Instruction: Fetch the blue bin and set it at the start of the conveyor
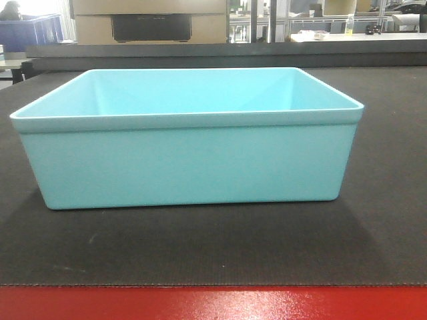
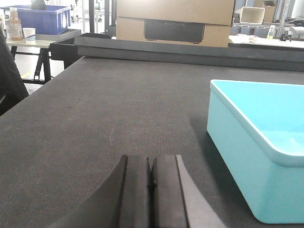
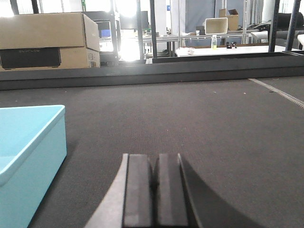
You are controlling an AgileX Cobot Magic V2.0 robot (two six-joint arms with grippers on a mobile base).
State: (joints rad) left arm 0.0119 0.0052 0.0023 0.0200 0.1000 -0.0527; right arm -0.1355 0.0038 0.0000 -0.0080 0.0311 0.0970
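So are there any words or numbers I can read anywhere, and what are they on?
Cardboard box: faint embossed lettering on its dark panel, too blurred to read.
Blue bin: no text.
Conveyor start: no text.
Bottle on the far table: label too small to read.

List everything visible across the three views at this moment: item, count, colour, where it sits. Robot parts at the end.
blue bin: one, light turquoise, upright and empty on the belt, near the red edge.
conveyor start: one, dark grey woven belt with a glossy red front edge.
cardboard boxes: two stacked, tan, beyond the far end of the belt.
dark blue crate: one, on a side table at far left of the left wrist view.
bottle: one, amber with a white cap, beside that crate.
white tub: one, on a background shelf.
left gripper: black pads closed together, holding nothing, left of the bin.
right gripper: black pads closed together, holding nothing, right of the bin.
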